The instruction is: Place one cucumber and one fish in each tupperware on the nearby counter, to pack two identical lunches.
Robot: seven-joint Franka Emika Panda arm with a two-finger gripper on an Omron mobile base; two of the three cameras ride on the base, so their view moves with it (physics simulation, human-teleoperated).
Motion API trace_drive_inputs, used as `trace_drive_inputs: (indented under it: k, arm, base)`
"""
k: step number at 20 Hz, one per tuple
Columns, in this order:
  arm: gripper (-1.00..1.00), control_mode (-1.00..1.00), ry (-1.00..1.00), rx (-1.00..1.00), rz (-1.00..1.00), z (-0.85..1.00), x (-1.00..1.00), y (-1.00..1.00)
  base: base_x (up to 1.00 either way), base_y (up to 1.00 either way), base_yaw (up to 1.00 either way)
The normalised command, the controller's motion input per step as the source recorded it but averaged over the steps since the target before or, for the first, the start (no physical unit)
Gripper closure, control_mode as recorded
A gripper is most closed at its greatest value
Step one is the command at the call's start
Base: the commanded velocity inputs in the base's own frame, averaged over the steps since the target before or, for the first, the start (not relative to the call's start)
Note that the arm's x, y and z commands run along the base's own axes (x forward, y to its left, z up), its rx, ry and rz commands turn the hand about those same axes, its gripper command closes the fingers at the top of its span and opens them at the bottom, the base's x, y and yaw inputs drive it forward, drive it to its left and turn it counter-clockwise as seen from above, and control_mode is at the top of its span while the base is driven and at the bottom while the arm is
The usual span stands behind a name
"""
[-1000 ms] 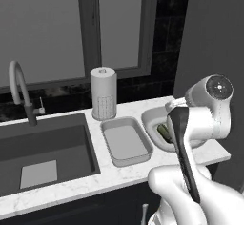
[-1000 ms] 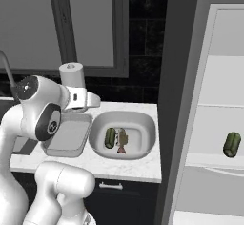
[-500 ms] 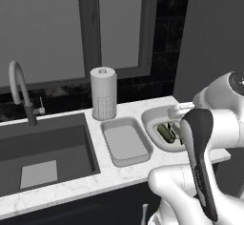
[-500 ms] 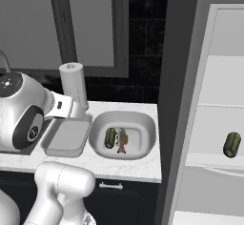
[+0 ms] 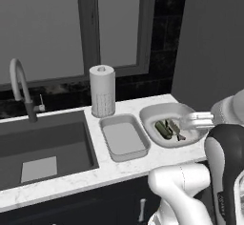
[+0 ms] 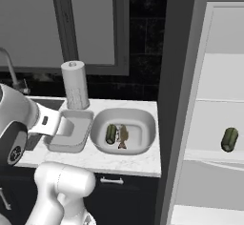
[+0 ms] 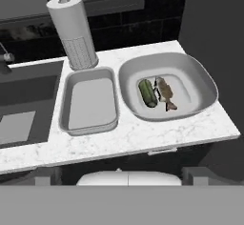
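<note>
my tool stands wide apart, holding nothing. on the tabletop [image 7: 143, 136] the wide dish [image 7: 200, 78] already holds a cucumber [image 7: 147, 93] and a fish [image 7: 164, 89] side by side; the narrow tray [image 7: 90, 124] just beside it is bare. a second cucumber [image 6: 229, 139] lies on a fridge shelf [image 6: 209, 152], well apart. the risk i judge: dropping the next items into the filled dish, or nudging the paper towel roll [image 7: 74, 31] behind the tray.
</note>
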Motion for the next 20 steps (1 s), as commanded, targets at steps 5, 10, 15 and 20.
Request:
trace_drive_inputs:
  k: [5,10,15,20]
  arm:
    - [-1.00,1.00,0.00,0.00,0.00,0.00,0.00,0.00]
    - [-1.00,1.00,0.00,0.00,0.00,0.00,0.00,0.00]
    - [-1.00,1.00,0.00,0.00,0.00,0.00,0.00,0.00]
    - [-1.00,1.00,0.00,0.00,0.00,0.00,0.00,0.00]
  base:
    - [-1.00,-0.43,0.00]
    - [-0.55,-0.94,0.00]
    - [0.00,-1.00,0.00]
    - [0.03,-0.82,0.00]
